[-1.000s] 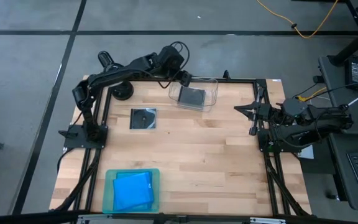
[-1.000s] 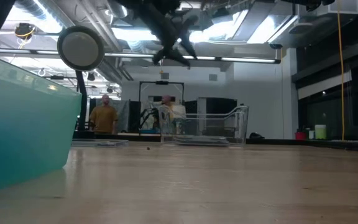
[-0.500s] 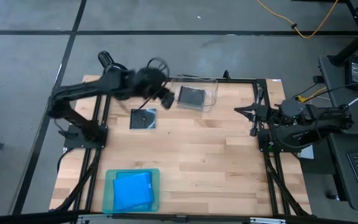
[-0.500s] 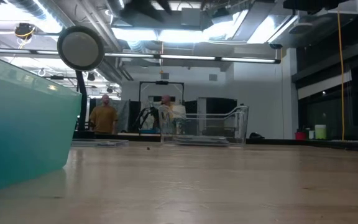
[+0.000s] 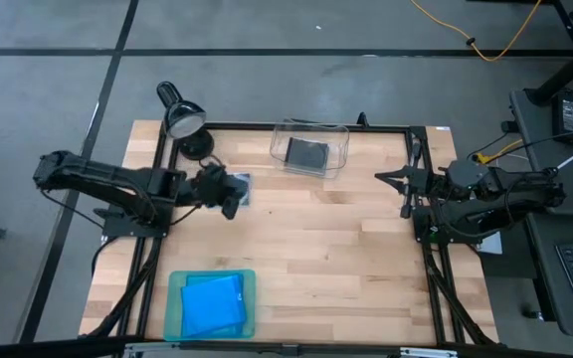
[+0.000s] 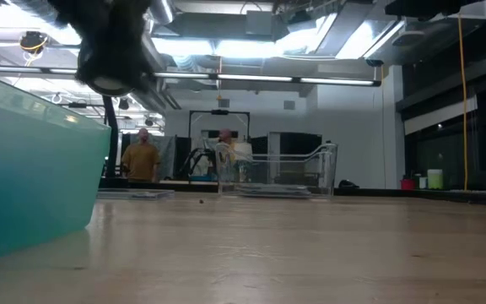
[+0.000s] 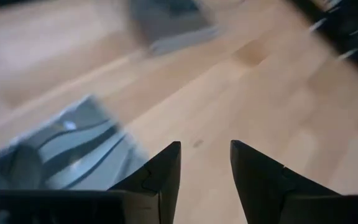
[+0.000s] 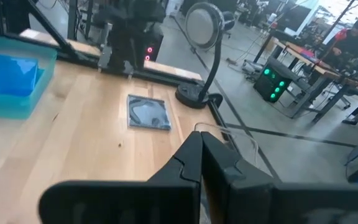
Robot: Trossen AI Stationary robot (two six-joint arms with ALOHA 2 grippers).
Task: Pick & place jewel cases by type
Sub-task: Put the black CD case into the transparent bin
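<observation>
Left tool [image 5: 233, 193] empty, fingers apart, over the grey jewel case [image 5: 239, 186] on the bench [image 5: 346, 249]; right tool [image 5: 391, 179] closed, parked at the bench's right edge.

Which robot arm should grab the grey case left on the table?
Probably the left. Its hand is open, right over the grey case. The right hand waits shut at the table's right edge.

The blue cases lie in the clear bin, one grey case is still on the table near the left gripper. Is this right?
Not quite: the high view shows the blue cases in the teal tray. The clear bin holds a grey case. The other grey case lies on the table by the left gripper.
</observation>
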